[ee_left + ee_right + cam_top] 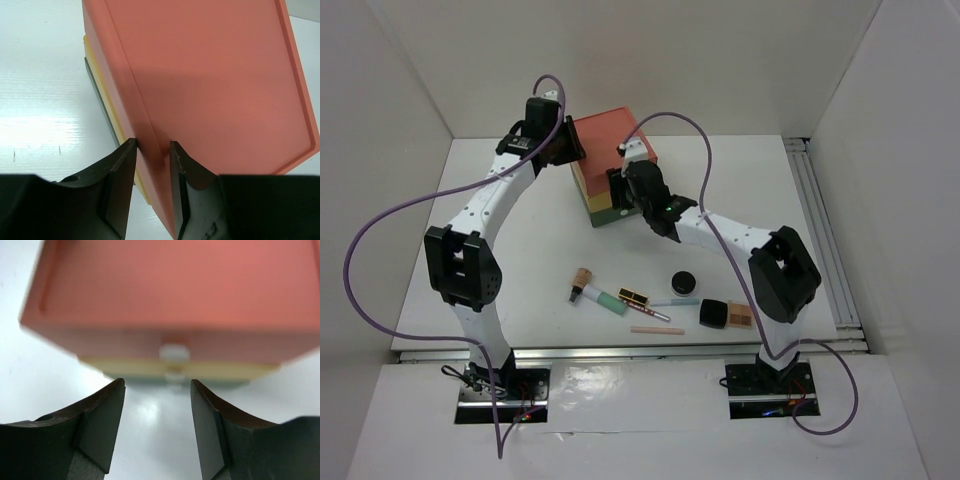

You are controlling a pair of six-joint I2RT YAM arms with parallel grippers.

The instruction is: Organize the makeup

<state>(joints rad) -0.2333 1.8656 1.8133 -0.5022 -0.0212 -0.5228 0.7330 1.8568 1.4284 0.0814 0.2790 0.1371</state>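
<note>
Tabletop [550, 240], seen from above, carries on its near half a mint-green tube [608, 299], a round black compact [684, 284], a black eyeshadow palette [714, 313] and a thin pink pencil [657, 330], lying close together. Well behind them stands the drawer box [610, 138], with the left gripper [570, 148] at its back left corner and the right gripper [622, 190] at its front.

Left wrist view: the jaws pinch the box's orange top edge.

Right wrist view: the jaws stand apart, holding nothing, facing the blurred drawer knobs [175, 352].
</note>
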